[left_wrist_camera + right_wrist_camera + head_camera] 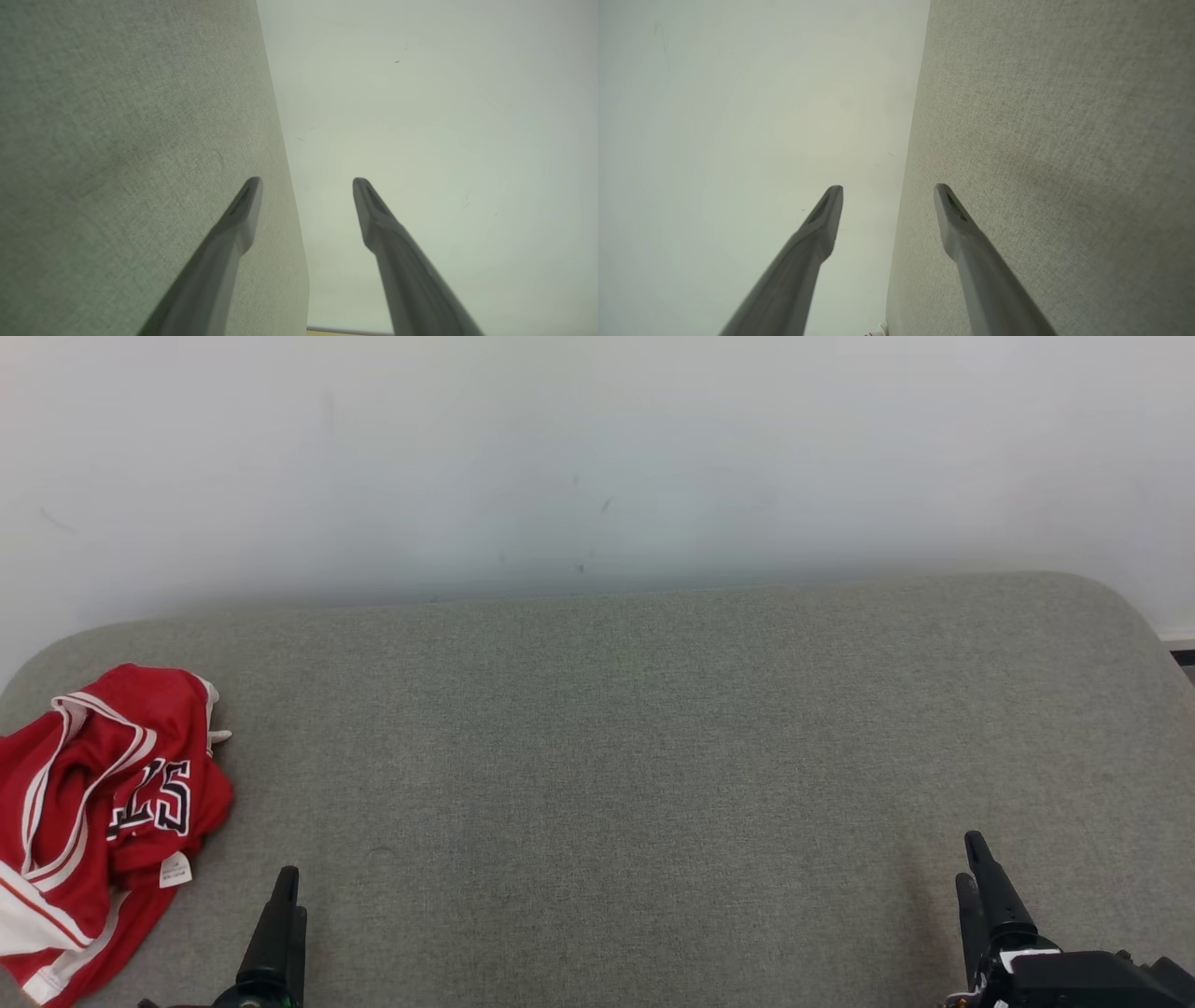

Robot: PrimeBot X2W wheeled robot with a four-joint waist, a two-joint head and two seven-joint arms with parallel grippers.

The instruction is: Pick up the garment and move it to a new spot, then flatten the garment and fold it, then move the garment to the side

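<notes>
The garment (pixel 103 812) is a red jersey with white trim and dark lettering, lying crumpled at the left end of the grey fabric surface (pixel 616 737). My left gripper (pixel 289 891) is at the bottom left, just right of the jersey and apart from it. In the left wrist view the left gripper (pixel 307 179) is open and holds nothing. At the bottom right, far from the garment, is my right gripper (pixel 969 861). The right wrist view shows the right gripper (pixel 888 186) open too, nothing between its fingers.
The grey surface has rounded corners and its far edge meets a plain white wall (pixel 597 457). Its right end curves away at the far right (pixel 1134 616). A wide stretch of bare grey fabric lies between the two grippers.
</notes>
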